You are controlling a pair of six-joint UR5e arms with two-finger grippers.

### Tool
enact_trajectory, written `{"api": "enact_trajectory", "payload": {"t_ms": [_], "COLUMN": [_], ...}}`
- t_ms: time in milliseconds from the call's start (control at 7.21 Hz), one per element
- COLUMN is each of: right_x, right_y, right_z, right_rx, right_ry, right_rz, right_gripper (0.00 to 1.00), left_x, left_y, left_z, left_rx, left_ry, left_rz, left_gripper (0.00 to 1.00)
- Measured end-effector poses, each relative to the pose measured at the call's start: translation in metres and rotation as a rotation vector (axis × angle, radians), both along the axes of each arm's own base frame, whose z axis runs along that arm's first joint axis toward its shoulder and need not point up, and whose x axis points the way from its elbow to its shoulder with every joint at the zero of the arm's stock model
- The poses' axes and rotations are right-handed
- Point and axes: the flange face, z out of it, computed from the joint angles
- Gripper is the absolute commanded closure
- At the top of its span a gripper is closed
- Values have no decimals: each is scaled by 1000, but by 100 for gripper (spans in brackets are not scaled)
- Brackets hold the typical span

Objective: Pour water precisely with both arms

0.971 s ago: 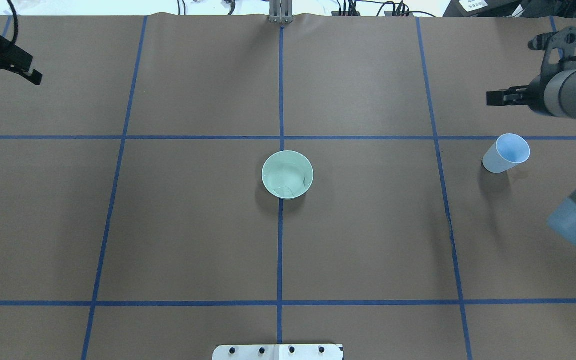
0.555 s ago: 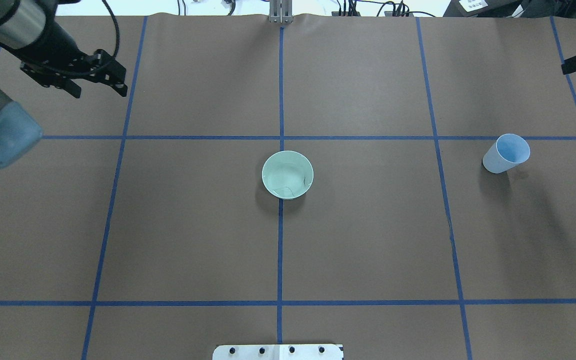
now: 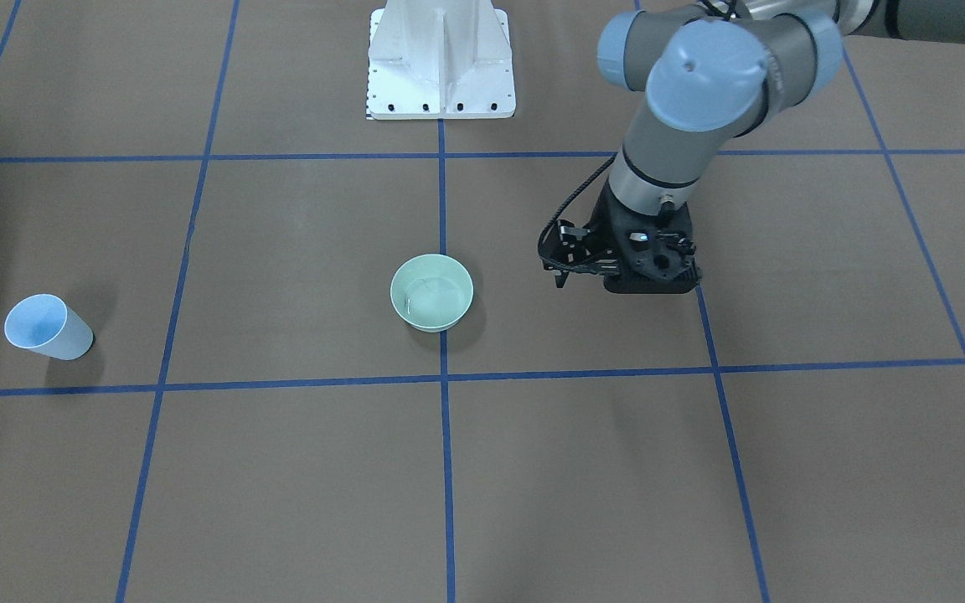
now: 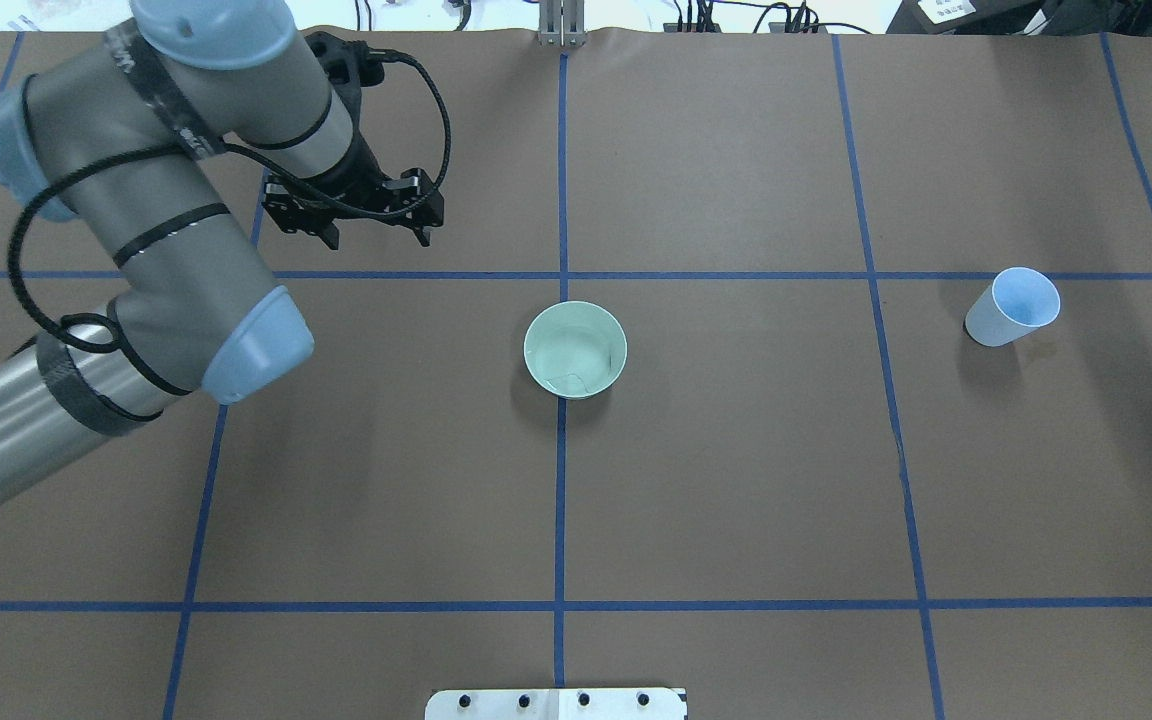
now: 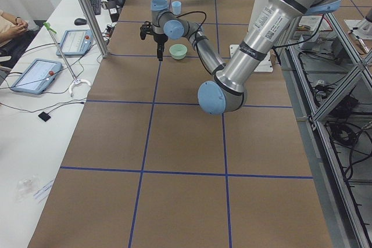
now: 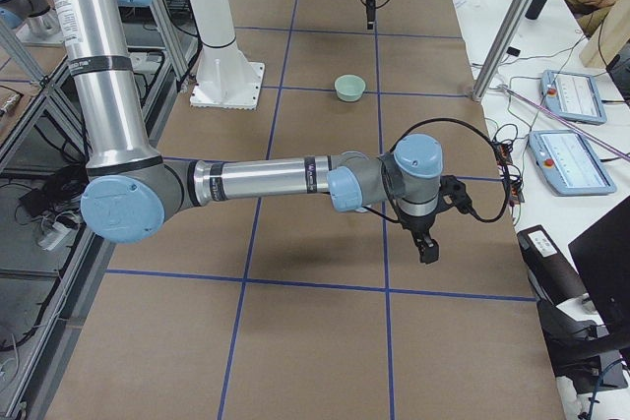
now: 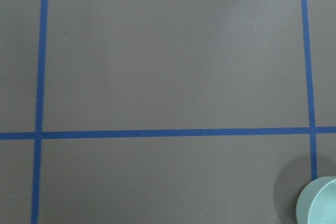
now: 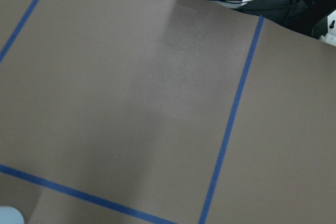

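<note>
A mint-green bowl (image 4: 575,350) stands at the table's middle; it also shows in the front view (image 3: 431,292) and at the left wrist view's bottom right corner (image 7: 317,203). Faint glints of water (image 4: 576,378) lie in it. A light-blue cup (image 4: 1012,307) stands upright far to the right, alone, and its inside shows no liquid. My left gripper (image 4: 377,238) is open and empty, hanging above the table to the far left of the bowl. My right gripper (image 6: 425,248) shows only in the right side view, beyond the cup; it is open.
Blue tape lines divide the brown table cover (image 4: 736,480) into squares. The white pedestal (image 3: 441,63) stands at the robot's edge. The left arm's elbow (image 4: 246,345) hangs over the left half. Tablets (image 6: 571,95) lie on a side bench.
My left arm has swung in from the left edge toward the bowl, gripper still open. My right arm has pulled back to the right, out of the overhead view. Bowl and cup have not moved.
</note>
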Motion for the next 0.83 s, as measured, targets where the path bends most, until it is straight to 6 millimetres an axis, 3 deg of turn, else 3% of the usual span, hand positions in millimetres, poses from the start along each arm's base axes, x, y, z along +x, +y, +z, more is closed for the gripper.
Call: {"api": "enact_trajectory", "payload": {"t_ms": [277,555,832], "right_x": [33,43,44], "right_y": [14,29,33], "right_z": [19,33,36], "right_rx": [-105,-149,-153], "right_ry": [-11,-39,-43], "right_rz": [-45,-45,-44], "right_gripper": [0,0,0], "left_x": [56,112,158], "left_y": [13,25,28], "left_z": [-6,3,-1], "left_rx": [-2,-6,-43], "left_ry": [-35,-30,-3], "left_rz": [10,-4,-23], "left_gripper": [0,2,19]}}
